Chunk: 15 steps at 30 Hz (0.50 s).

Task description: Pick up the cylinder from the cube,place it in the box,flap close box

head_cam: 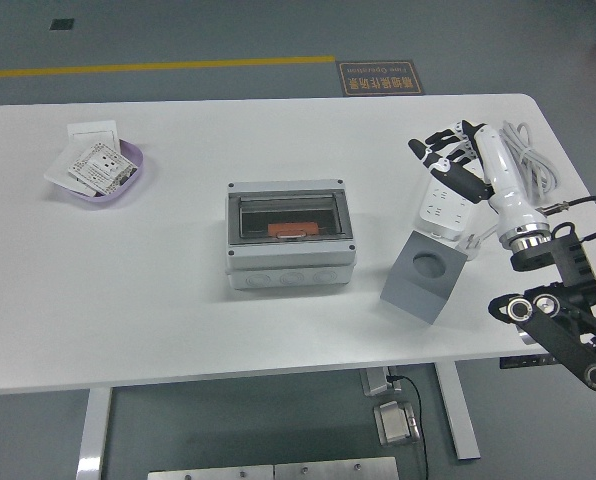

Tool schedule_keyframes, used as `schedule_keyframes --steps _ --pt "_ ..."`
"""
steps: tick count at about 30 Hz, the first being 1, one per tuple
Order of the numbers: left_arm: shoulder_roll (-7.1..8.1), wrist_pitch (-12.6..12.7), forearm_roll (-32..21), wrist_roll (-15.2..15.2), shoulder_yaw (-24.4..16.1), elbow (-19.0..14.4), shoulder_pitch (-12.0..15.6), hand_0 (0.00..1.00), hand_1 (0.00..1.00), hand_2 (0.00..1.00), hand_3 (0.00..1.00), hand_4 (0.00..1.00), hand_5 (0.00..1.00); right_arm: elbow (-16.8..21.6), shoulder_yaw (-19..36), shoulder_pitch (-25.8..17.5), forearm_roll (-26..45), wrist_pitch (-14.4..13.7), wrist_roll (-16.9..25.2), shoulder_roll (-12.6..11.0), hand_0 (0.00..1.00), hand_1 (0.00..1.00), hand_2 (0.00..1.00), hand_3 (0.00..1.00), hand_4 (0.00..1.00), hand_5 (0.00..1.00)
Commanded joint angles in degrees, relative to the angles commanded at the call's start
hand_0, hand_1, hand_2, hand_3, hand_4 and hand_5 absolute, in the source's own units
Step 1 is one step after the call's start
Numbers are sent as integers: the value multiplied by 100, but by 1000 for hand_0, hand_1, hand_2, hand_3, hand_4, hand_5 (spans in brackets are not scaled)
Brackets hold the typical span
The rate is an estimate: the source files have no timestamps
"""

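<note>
Though the task names three steps, what lies in front of me suggests they are all but done. At the far left of the white table sits a purple dish holding small white cards, which has no part in my job. In the middle stands the grey box, its clear flap lying flat and closed, and through it I can see something orange-red, which I take to be the cylinder resting inside. To the right of the box stands the grey cube, tilted, its round socket empty. Further right, my right hand hangs above a white power strip, fingers spread and holding nothing, well apart from the box. My left hand is out of view. I judge the closing step finished; next calls only for checking that the flap is fully seated, then resting the arm.
</note>
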Motion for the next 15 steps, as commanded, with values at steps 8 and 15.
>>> schedule_keyframes --steps 8,15 --pt "3 49 69 -45 -108 0 87 605 698 634 629 697 231 184 1212 -874 1754 395 1108 199 411 431 517 496 982 840" --pt "54 82 17 -93 -65 0 86 605 698 635 630 698 234 124 1657 -1033 3225 691 1825 330 671 634 655 683 998 857"
